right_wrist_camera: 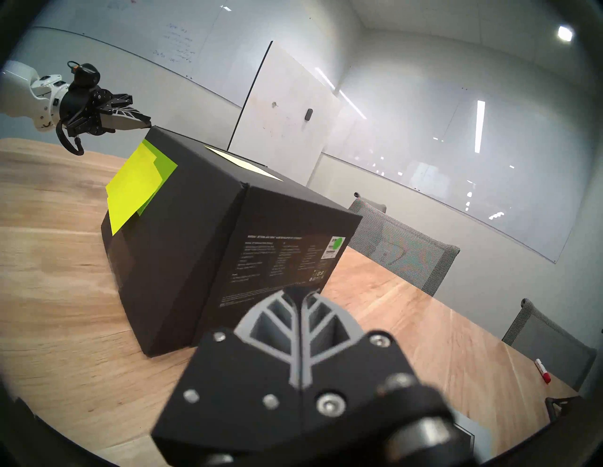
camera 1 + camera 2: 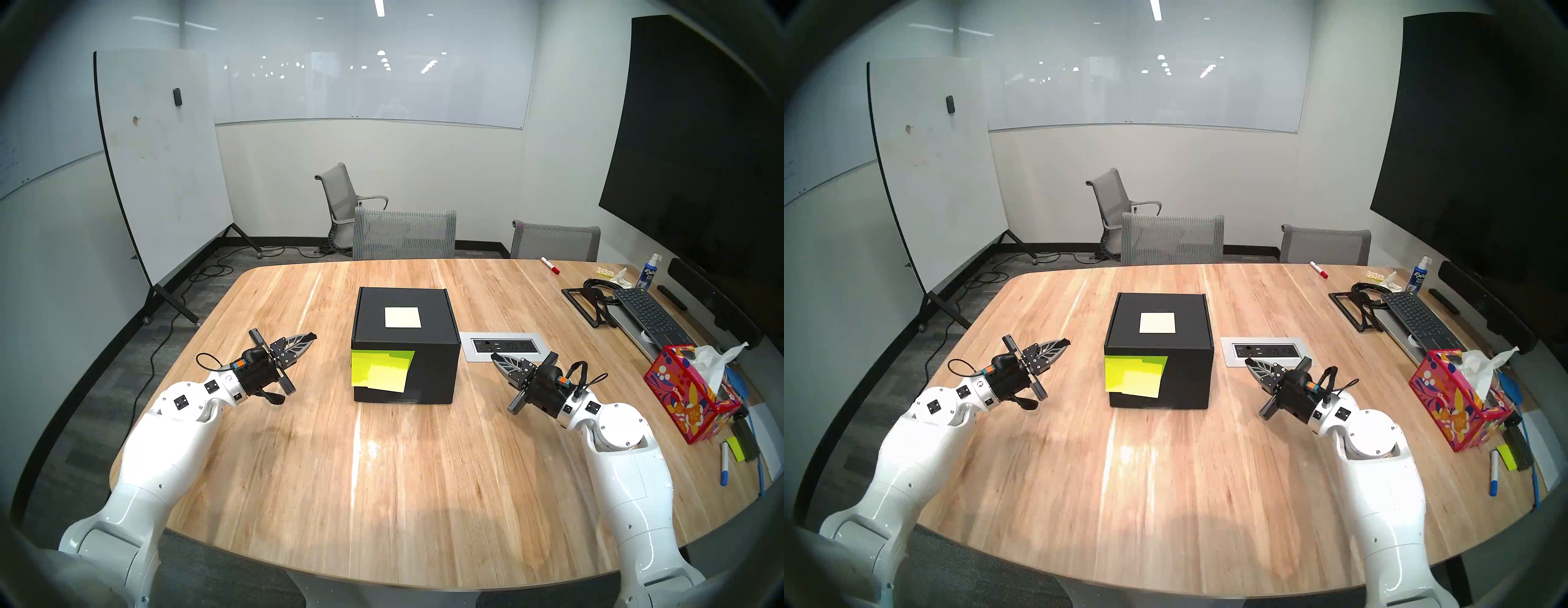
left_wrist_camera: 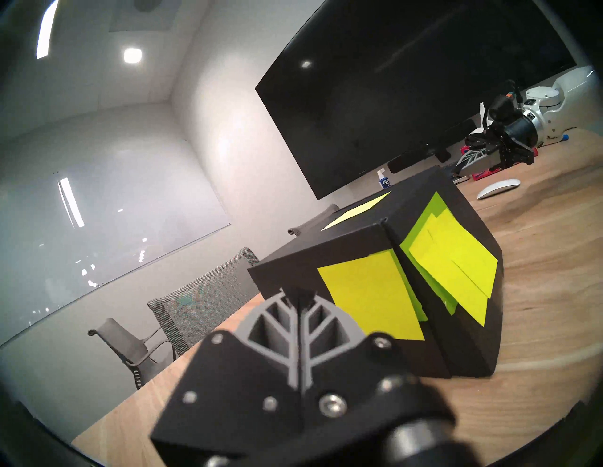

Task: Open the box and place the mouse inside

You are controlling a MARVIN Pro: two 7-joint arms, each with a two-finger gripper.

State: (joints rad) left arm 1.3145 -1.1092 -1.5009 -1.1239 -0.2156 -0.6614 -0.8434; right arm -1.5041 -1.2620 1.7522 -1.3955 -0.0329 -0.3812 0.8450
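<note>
The black box [image 2: 428, 373] stands closed mid-table, with a pale square note on its lid and neon yellow-green notes on its front and left faces; it also shows in the other head view [image 2: 1187, 373], the left wrist view [image 3: 359, 241] and the right wrist view [image 1: 195, 244]. The white mouse [image 3: 498, 188] shows only in the left wrist view, lying on the table right of the box below my right gripper [image 3: 456, 169]. My left gripper [image 2: 313, 336] hovers shut and empty left of the box. My right gripper [image 2: 494, 356] hovers shut and empty right of it.
A recessed power outlet panel [image 2: 502, 346] sits right of the box. A pink patterned tissue box [image 2: 687, 399], a keyboard [image 2: 649, 316], a stand, a spray bottle and pens crowd the right edge. A red marker [image 2: 550, 265] lies at the far edge. Chairs stand behind the table.
</note>
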